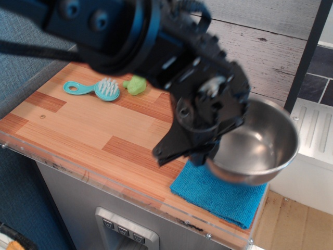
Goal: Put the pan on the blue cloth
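The pan [257,143] is a shiny round steel bowl, held in the air over the blue cloth [218,195] at the table's front right. It hides the back of the cloth; the cloth's front and left show. My black gripper [210,151] is shut on the pan's left rim, with the arm blurred and filling the upper middle of the view. The pan looks a little above the cloth, slightly tilted.
A teal brush with white bristles [96,88] and a small green object [135,84] lie at the back left of the wooden table [78,130]. A dark post [307,57] stands at the right; the table's front edge is close below the cloth.
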Controlling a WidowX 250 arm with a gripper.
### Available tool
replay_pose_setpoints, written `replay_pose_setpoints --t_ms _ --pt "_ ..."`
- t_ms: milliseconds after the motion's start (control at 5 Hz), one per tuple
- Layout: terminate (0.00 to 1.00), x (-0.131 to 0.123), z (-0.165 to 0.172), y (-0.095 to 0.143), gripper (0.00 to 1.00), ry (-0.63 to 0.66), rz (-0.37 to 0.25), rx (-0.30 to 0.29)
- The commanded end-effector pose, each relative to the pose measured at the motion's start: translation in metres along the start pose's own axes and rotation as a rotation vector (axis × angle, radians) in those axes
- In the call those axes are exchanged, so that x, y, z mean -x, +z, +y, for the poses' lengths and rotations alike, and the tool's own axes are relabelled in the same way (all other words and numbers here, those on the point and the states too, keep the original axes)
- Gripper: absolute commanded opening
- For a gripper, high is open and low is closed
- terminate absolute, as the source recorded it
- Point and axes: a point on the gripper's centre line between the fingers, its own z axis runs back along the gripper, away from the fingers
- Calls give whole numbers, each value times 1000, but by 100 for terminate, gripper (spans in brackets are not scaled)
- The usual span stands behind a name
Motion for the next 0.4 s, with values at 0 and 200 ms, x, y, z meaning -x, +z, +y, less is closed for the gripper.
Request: replay_pose_setpoints --t_ms 0,200 --pt "0 -3 7 4 0 10 0 5" --pt "0 3 10 -4 0 -5 25 0"
